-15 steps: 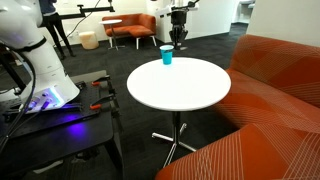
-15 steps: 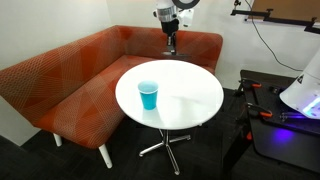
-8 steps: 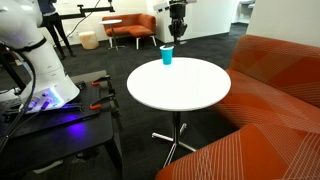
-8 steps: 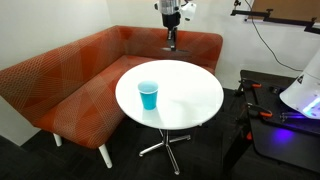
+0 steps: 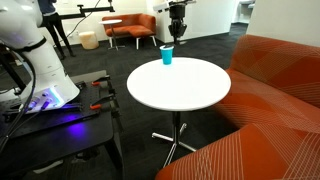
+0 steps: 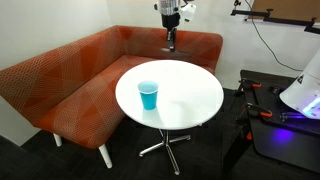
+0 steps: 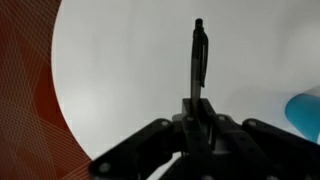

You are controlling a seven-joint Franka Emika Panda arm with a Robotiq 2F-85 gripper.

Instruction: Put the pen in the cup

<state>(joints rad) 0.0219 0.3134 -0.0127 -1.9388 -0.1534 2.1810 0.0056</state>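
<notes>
One pen, clamped in the jaws of the gripper, runs lengthwise straight up the wrist frame over the white table, with the cup standing apart at the right edge.

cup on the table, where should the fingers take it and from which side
Probably the rim wall, from straight above, one finger inside: the cup stands upright, mouth open, free on the table. The gripper is shut on the pen now.
</notes>
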